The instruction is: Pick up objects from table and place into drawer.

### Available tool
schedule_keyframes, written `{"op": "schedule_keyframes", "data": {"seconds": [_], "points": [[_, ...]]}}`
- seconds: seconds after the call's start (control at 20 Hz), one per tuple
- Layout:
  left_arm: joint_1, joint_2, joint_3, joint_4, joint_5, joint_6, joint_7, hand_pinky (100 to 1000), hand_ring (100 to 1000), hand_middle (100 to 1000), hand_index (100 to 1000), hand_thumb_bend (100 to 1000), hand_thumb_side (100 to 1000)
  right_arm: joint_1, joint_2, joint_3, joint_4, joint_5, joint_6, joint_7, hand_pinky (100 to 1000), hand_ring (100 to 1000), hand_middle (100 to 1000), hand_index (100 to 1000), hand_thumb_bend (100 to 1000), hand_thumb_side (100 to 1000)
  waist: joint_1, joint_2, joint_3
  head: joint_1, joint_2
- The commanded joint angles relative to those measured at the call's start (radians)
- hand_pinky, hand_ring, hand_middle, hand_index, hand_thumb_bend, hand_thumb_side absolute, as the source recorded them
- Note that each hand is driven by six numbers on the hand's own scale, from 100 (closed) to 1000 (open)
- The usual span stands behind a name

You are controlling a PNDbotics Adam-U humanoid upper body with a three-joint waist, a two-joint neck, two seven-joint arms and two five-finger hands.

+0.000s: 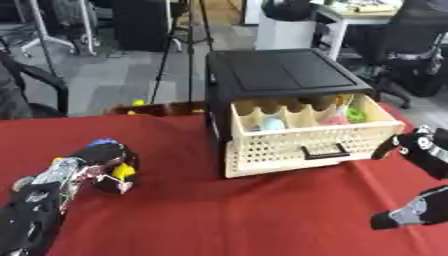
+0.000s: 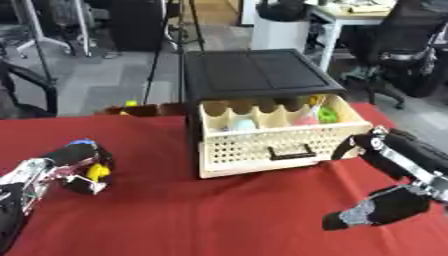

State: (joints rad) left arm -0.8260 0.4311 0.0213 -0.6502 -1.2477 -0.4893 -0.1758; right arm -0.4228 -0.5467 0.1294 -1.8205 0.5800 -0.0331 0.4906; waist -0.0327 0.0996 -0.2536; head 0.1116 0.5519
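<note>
A: Small yellow object (image 1: 123, 171) with a blue bit above it, where?
B: Inside the left hand (image 1: 105, 167), fingers curled round it, low on the red tablecloth (image 1: 227, 210).
A: Cream perforated drawer (image 1: 306, 142)?
B: Pulled open from the black cabinet (image 1: 280, 75), right of that hand. Right hand (image 2: 385, 175) just beside its front, fingers spread, holding nothing.

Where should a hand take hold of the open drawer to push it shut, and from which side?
Judging by its pose, at the black handle in the middle of the drawer front, coming from the front, the robot's side. The front panel faces the robot and stands out from the black cabinet; the right hand is nearest.
</note>
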Motion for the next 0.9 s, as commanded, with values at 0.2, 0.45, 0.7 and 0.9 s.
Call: {"op": "schedule_keyframes", "data": {"seconds": [0.2, 0.45, 0.7, 0.9], "points": [[-0.015, 0.029, 0.003, -0.028, 0.098, 0.010, -0.027, 100, 163, 424, 685, 100, 248, -0.015, -0.009, -0.014, -0.001, 0.007, -0.001, -0.006, 136, 100, 100, 684, 1000, 555, -0.004, -0.016, 0.005, -0.009, -0.001], [-0.019, 0.055, 0.007, -0.084, 0.225, 0.020, -0.072, 100, 127, 390, 667, 100, 262, -0.013, -0.008, -0.017, 0.001, 0.007, -0.001, -0.011, 135, 100, 100, 685, 1000, 560, -0.007, -0.023, 0.011, -0.013, -0.003], [-0.021, 0.077, 0.010, -0.145, 0.361, 0.044, -0.123, 100, 114, 373, 662, 100, 282, -0.011, -0.006, -0.020, 0.003, 0.006, 0.000, -0.013, 135, 100, 100, 685, 1000, 564, -0.012, -0.029, 0.012, -0.016, -0.006], [-0.029, 0.082, 0.006, -0.209, 0.498, 0.054, -0.172, 100, 100, 351, 655, 100, 318, -0.008, -0.003, -0.020, 0.004, 0.006, 0.000, -0.013, 136, 100, 100, 685, 1000, 565, -0.013, -0.034, 0.013, -0.017, -0.009]]}}
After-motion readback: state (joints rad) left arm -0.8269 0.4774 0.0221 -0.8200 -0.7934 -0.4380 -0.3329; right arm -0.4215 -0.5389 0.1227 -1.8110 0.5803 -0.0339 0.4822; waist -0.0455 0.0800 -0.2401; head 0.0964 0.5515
